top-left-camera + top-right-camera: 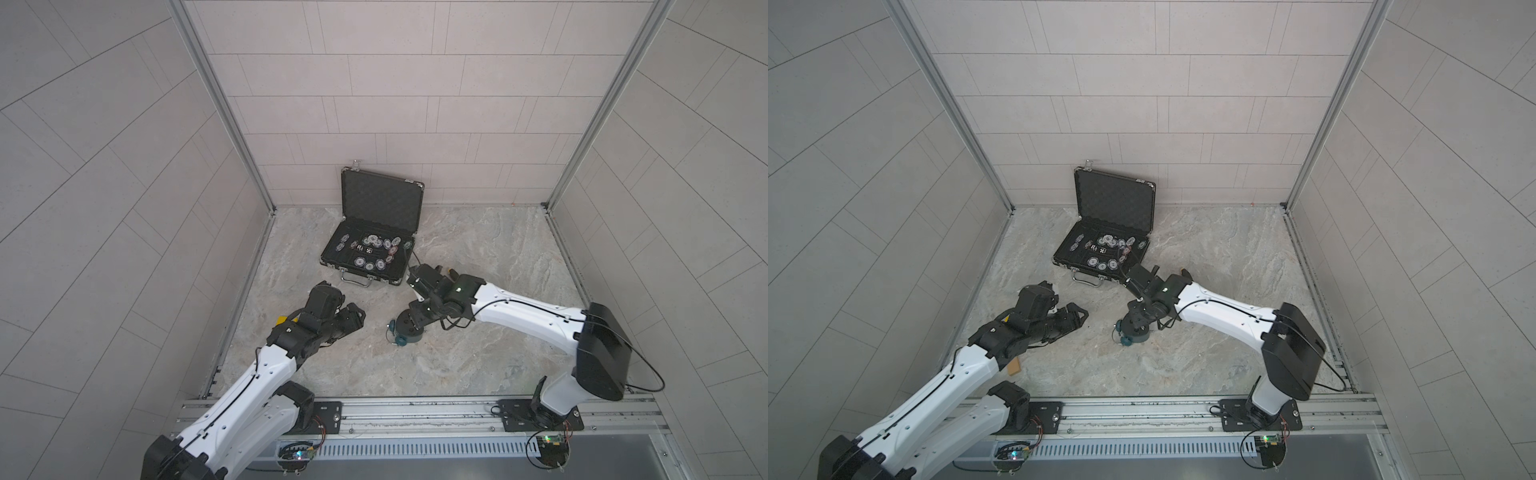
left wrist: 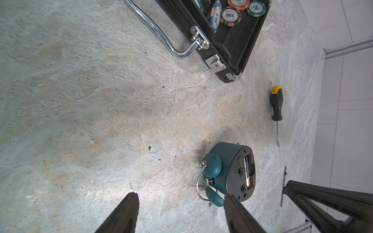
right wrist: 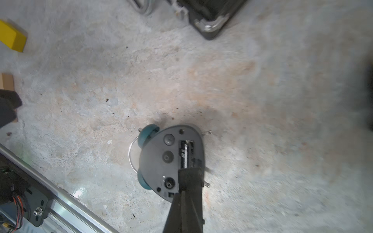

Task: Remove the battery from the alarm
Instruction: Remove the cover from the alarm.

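though mottled — tabletop (image 1: 478,353) between tiled walls (image 1: 395,104)

White arms (image 1: 528,313), bulky black joints (image 1: 602,353).

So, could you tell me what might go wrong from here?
The right gripper is shut at the end of the open compartment in the alarm clock; the battery may pop out and roll away. The left gripper is open and apart from the clock, so the clock lies unheld and may slide or tip.
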